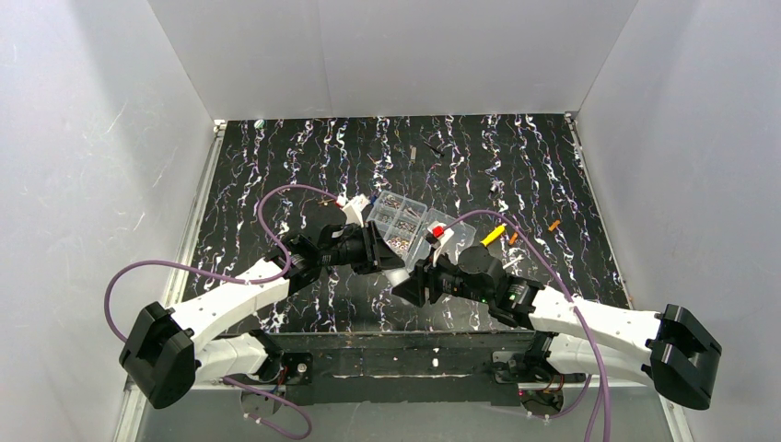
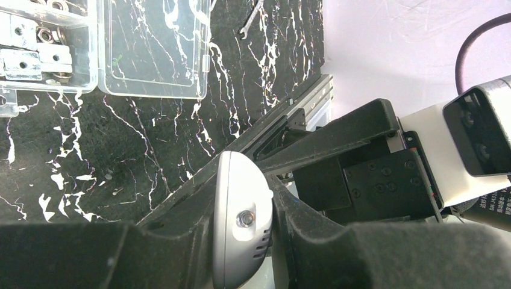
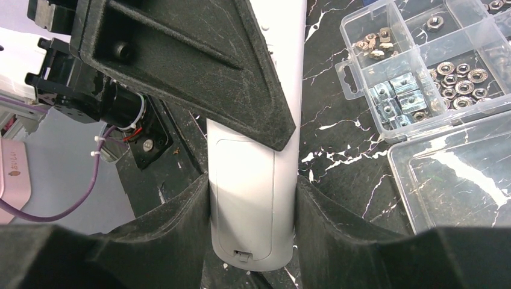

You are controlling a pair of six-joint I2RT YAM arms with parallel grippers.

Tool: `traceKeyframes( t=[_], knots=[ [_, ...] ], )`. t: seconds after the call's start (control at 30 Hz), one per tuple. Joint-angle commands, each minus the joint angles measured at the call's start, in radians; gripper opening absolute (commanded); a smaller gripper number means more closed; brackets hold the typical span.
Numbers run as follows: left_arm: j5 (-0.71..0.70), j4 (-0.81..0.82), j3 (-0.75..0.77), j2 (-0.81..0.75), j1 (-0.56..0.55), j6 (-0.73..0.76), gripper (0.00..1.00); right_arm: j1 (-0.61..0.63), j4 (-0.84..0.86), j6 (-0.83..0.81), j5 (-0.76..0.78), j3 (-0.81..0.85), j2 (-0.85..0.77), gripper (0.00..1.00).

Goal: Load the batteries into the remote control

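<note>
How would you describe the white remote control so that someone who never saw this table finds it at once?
Start at the black marbled table and find the clear plastic screw box near its middle. Right beside it the slim white plastic remote control is clamped between the left hand and the right hand. Unlike its neighbours, it is plain white, long and held, not lying loose.

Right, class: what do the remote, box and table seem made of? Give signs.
The remote looks like plastic: smooth matte white, seamed cover. The box: clear glossy plastic, veining shows through its lid. The table: black, white-veined marble look; stone or print, unclear.
</note>
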Motion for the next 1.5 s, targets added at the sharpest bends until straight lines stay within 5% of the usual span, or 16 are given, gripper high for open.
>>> traceKeyframes(
  t=[0.0,0.27,0.93,1.27,1.33,1.47],
  knots=[
    [0.005,0.010,0.007,-0.030,-0.004,-0.008,0.27,0.010,0.064,-0.018,-0.053,0.042,-0.021,0.07],
    [0.004,0.008,0.010,-0.025,-0.005,-0.010,0.36,0.010,0.057,-0.019,-0.057,0.047,-0.019,0.06],
    [0.000,-0.005,0.010,-0.028,-0.004,-0.007,0.34,0.010,0.048,0.036,0.021,0.035,-0.026,0.03],
    [-0.004,0.001,0.007,-0.024,-0.004,-0.006,0.09,0.010,0.045,0.036,0.012,0.028,-0.037,0.03],
    [-0.003,0.004,0.008,-0.024,-0.004,-0.006,0.01,0.010,0.046,0.029,-0.011,0.030,-0.037,0.31],
    [0.008,0.026,-0.006,-0.021,-0.005,-0.005,0.00,0.010,0.054,0.011,-0.044,0.022,-0.066,0.70]
  ],
)
